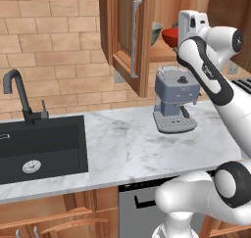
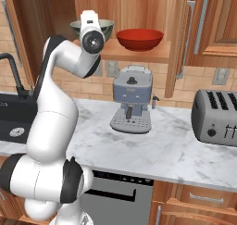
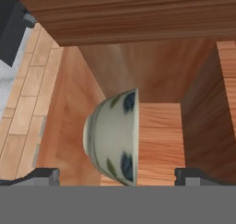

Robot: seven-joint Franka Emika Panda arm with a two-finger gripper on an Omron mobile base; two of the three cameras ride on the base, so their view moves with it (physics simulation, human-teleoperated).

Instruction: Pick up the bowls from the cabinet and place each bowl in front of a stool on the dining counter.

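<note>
At the far left of the right base view, a black sink (image 2: 11, 120) is set into the marble worktop (image 2: 176, 150). Further right, on the wooden shelf of the open cabinet (image 2: 139, 55), the pale grey-green bowl (image 2: 107, 30) is seen partly hidden by the robot's hand, and the red bowl (image 2: 140, 39) is placed just beside it. Below, a coffee machine (image 2: 133, 99) and then a toaster (image 2: 216, 117) are stood on the worktop. In the hand view, the gripper (image 3: 116, 174) is held open, its fingertips (image 3: 44, 176) spread wide apart, with the pale bowl between them but untouched.
</note>
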